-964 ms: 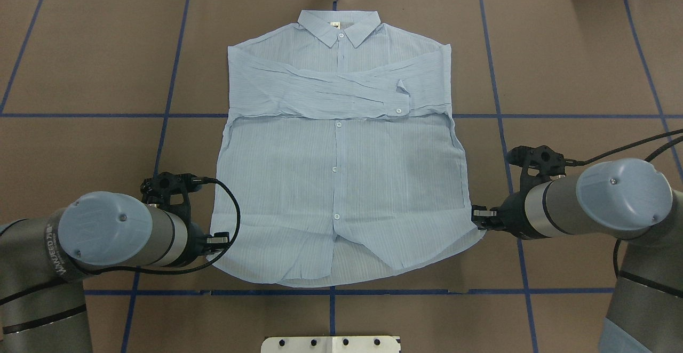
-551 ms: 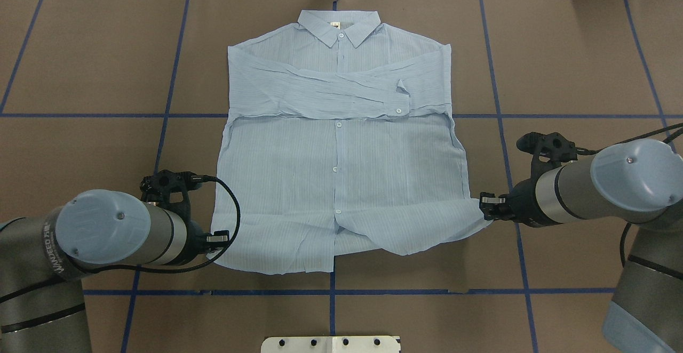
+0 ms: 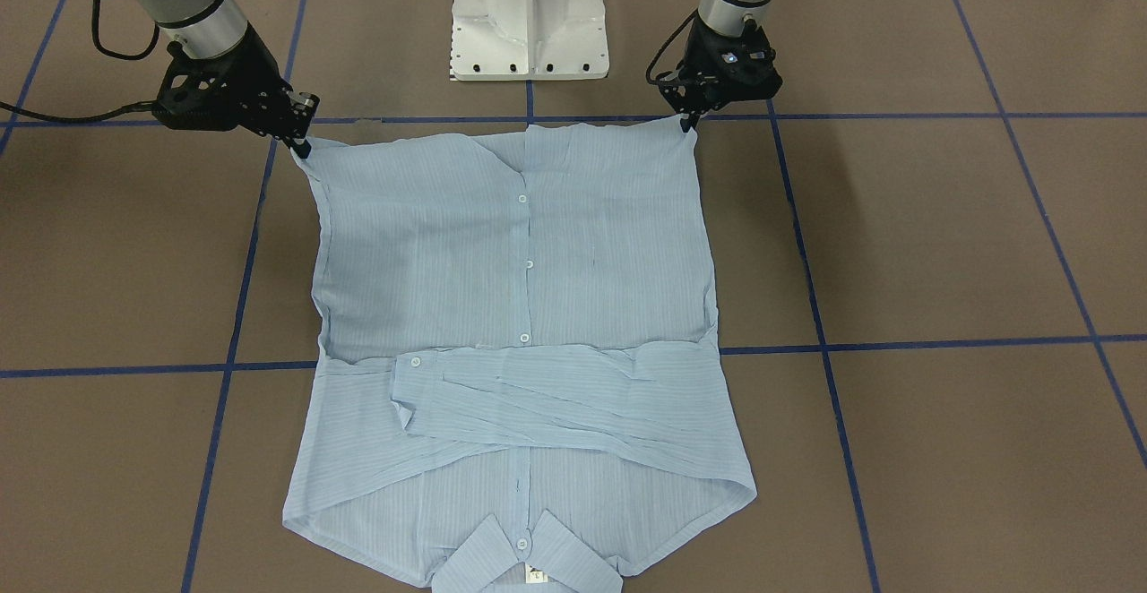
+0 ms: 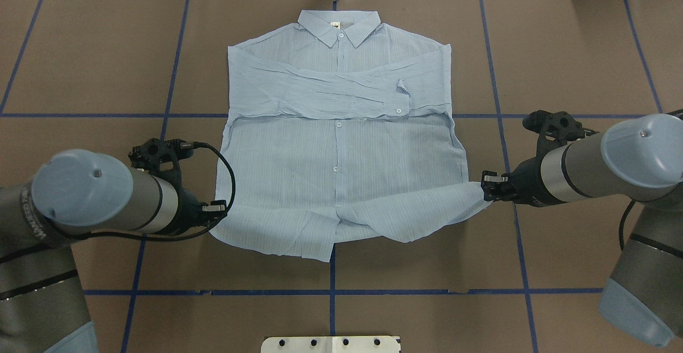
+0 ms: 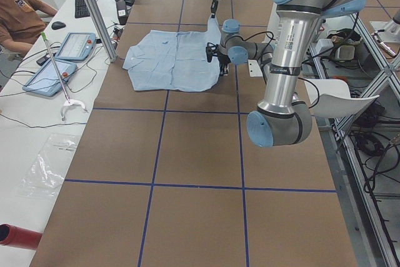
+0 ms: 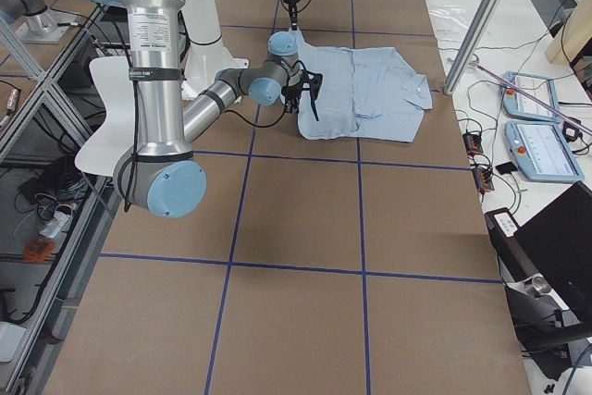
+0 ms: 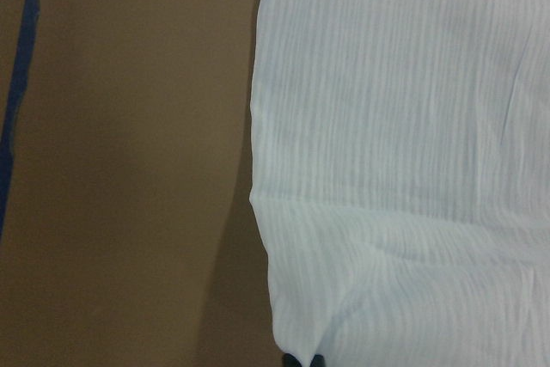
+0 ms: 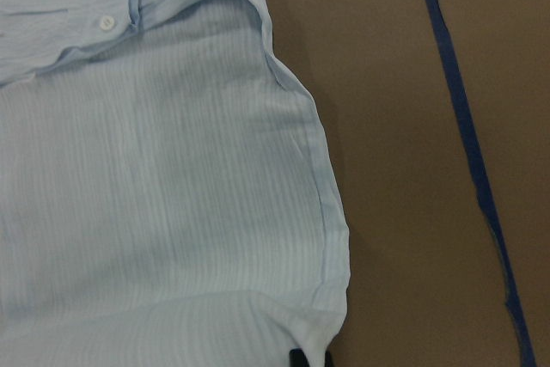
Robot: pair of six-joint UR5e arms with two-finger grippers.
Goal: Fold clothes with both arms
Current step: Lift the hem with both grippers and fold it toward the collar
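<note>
The pale-blue striped shirt [image 4: 341,145] lies buttons up on the brown table, collar at the far side, with both sleeves folded across the chest [image 3: 538,405]. My left gripper [image 4: 213,219] is shut on the hem corner on my left, which also shows in the front view [image 3: 688,120] and at the bottom of the left wrist view [image 7: 302,360]. My right gripper [image 4: 486,189] is shut on the other hem corner [image 3: 303,147], seen in the right wrist view [image 8: 309,358]. Both corners are raised, and the hem between them sags and wrinkles.
The white pedestal base [image 3: 529,20] stands at the near edge behind the hem. Blue tape lines [image 4: 331,291] grid the table. A side bench holds tablets [image 5: 62,51] with a seated person [image 5: 19,17] beyond the collar end.
Both grippers have moved away from the robot's base toward the collar, the right one first, pulling the hem corners up and forward. The bottom of the shirt has left the tape line.
</note>
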